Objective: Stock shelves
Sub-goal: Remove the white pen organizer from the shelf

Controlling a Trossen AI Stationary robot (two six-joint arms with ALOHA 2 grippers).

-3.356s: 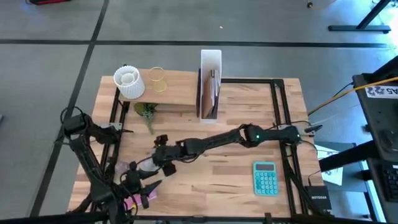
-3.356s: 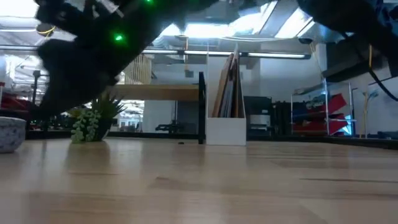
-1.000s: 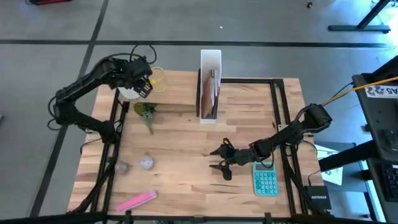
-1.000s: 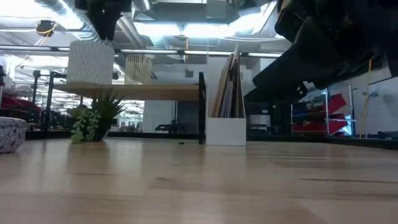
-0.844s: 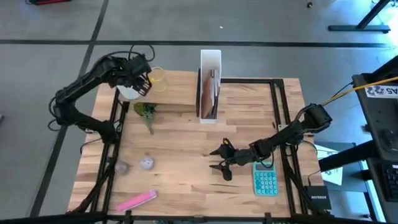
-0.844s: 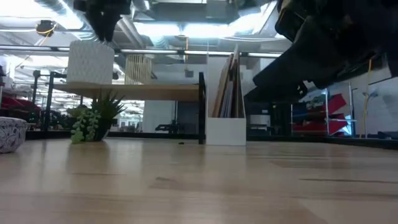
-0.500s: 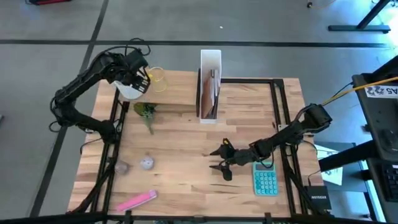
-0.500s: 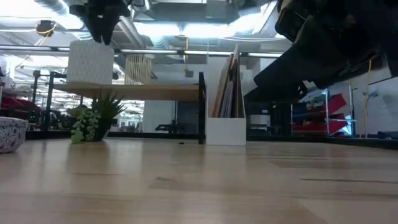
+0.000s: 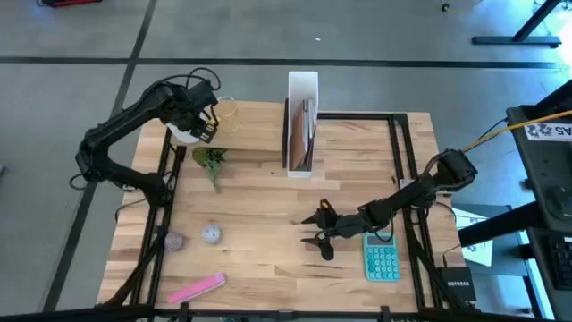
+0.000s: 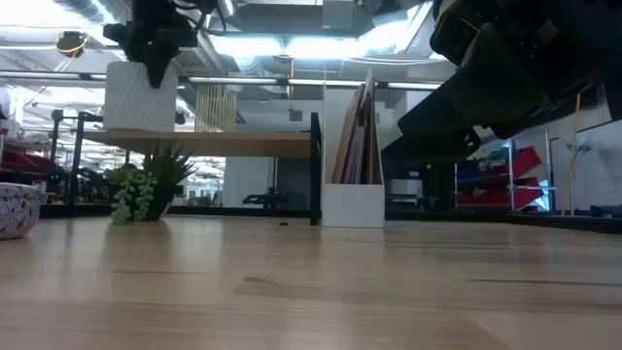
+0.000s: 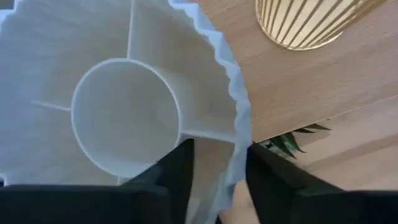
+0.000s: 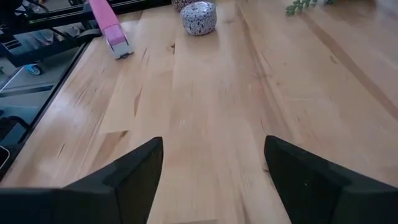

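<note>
1. High view: left gripper [image 9: 202, 119] above the white ribbed pot [image 9: 183, 132] at the left end of the raised wood shelf [image 9: 255, 134], fingers narrow, straddling the pot's rim.
2. Gold wire cup [image 9: 226, 113] just beside the pot; white file box [image 9: 302, 121] upright at the shelf's right end.
3. Small plant [image 9: 211, 163] on the tabletop [image 9: 268, 259] under the shelf.
4. Right gripper [image 9: 315, 231] spread wide, empty, near the teal calculator [image 9: 382, 260].
5. Speckled jar [image 9: 211, 235] and pink stapler [image 9: 196, 289] well apart from both grippers.

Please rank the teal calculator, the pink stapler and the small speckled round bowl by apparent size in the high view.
1. Teal calculator, largest.
2. Pink stapler, longer but narrower.
3. Small speckled round bowl, smallest.
</note>
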